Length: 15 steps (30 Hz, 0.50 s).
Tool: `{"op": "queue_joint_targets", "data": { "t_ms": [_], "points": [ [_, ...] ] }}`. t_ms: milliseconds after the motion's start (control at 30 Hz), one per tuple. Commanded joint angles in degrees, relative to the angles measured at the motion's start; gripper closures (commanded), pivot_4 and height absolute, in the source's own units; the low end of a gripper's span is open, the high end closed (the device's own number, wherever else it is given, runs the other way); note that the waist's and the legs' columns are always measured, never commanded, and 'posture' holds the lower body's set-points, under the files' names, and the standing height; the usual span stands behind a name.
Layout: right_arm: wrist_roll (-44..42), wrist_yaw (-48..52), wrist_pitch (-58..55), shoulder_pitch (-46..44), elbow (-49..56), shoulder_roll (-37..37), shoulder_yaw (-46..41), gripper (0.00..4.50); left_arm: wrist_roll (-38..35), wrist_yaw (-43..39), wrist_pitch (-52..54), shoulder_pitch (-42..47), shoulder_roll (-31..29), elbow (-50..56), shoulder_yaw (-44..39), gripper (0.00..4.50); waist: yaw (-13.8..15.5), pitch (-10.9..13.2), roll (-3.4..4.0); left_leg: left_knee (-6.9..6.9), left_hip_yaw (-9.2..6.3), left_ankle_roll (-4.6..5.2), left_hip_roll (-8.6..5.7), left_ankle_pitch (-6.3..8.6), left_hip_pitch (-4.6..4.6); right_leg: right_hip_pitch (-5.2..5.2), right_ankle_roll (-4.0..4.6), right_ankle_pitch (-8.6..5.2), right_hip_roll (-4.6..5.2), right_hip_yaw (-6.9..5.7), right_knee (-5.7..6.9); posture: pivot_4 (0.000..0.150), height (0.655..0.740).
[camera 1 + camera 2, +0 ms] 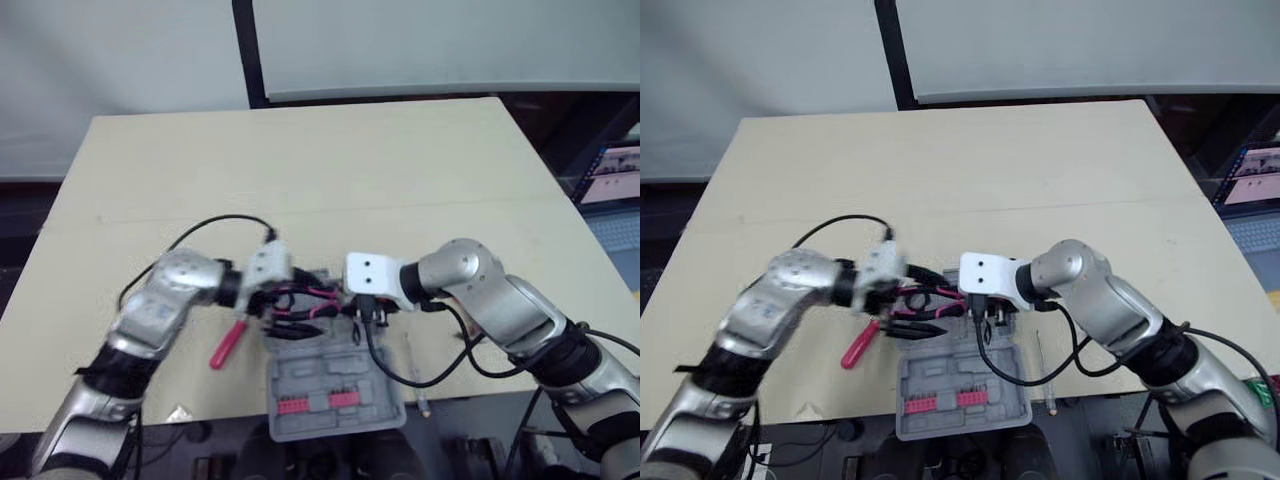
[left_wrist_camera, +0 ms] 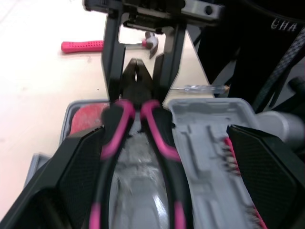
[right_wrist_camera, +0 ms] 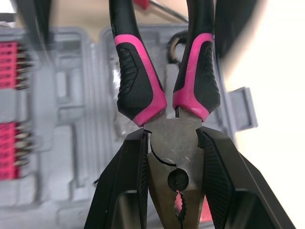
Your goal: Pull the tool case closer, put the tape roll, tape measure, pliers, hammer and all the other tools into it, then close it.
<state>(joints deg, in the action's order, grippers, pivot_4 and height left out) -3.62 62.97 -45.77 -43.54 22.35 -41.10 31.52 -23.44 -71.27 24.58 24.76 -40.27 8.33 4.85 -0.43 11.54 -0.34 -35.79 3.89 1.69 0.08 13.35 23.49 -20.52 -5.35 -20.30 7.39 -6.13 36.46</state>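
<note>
The grey tool case (image 1: 330, 395) lies open at the table's near edge, with rows of pink bits (image 3: 9, 62) in one half. Above it, pink-and-black pliers (image 1: 305, 300) hang level between my two grippers. My right gripper (image 3: 172, 136) is shut on the pliers' metal head. My left gripper (image 2: 164, 131) is open, its fingers (image 2: 81, 167) standing wide on either side of the pliers' handles (image 2: 119, 129) without touching them. A screwdriver with a red handle (image 1: 228, 347) lies on the table just left of the case. A clear-handled screwdriver (image 1: 412, 375) lies right of it.
Something red (image 2: 88, 119) sits in the case half under the pliers. A black cable (image 1: 385, 365) from my right wrist drapes over the case. The tan table (image 1: 320, 170) stretches far beyond the grippers; its near edge runs under the case.
</note>
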Motion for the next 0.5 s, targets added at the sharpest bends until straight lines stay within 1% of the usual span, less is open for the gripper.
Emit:
{"op": "queue_joint_targets", "data": {
  "t_ms": [33, 100, 200, 267, 400, 500],
  "points": [
    [-0.42, 1.49, -3.21, -3.21, 3.80, 0.21, 0.95, 3.45, -0.75, -4.98, -5.97, -5.28, -5.71, -4.30, -6.35, 0.00, -0.04, 0.00, 0.00, 0.00, 0.00, 0.00, 0.00, 0.00, -0.01, -0.01, 0.01, -0.01, 0.01, 0.00, 0.00, 0.150, 0.7278],
    [-0.33, 1.99, -5.42, -4.51, 4.11, 0.42, 2.42, 3.45, 1.62, -6.53, -12.03, -8.72, -8.07, -6.67, -6.88, 0.00, -0.07, -0.01, 0.01, 0.03, 0.02, -0.02, -0.01, 0.04, -0.06, -0.01, 0.01, -0.01, 0.03, 0.04, 0.01, 0.150, 0.7278],
    [0.74, 2.43, -7.18, -6.27, 3.99, 0.46, 5.47, 3.45, 2.89, -7.22, -16.59, -11.41, -9.31, -9.87, -7.50, 0.00, 0.52, 0.00, 0.01, 0.06, 0.00, 0.00, -0.03, 0.21, -0.06, -0.03, 0.01, -0.01, 0.11, 0.02, -0.01, 0.150, 0.7278],
    [1.54, 2.57, -7.72, -7.21, 3.73, 0.56, 7.90, 3.45, 3.15, -7.22, -18.41, -11.82, -9.06, -11.57, -7.63, 0.00, 0.55, -0.01, 0.00, 0.00, -0.04, 0.02, -0.07, 0.27, 0.00, -0.04, 0.00, 0.00, 0.18, 0.02, -0.04, 0.150, 0.7278],
    [3.27, 1.23, -10.39, -8.78, 2.31, 2.06, 11.69, 3.45, 3.56, -6.88, -19.82, -12.22, -8.41, -11.14, -6.63, 0.00, 0.11, -0.01, 0.00, -0.07, -0.04, -0.22, -0.07, 0.52, 0.04, -0.07, -0.02, 0.01, 0.20, 0.03, -0.02, 0.150, 0.7278],
    [4.50, 0.66, -11.28, -9.77, 1.50, 3.43, 14.25, 3.45, 5.16, -6.56, -22.56, -12.98, -8.16, -10.98, -5.61, 0.00, -0.11, -0.01, 0.00, -0.04, -0.02, 0.00, -0.06, 0.37, 0.04, -0.13, 0.00, 0.00, 0.16, -0.01, 0.06, 0.150, 0.7278]
  ]
}}
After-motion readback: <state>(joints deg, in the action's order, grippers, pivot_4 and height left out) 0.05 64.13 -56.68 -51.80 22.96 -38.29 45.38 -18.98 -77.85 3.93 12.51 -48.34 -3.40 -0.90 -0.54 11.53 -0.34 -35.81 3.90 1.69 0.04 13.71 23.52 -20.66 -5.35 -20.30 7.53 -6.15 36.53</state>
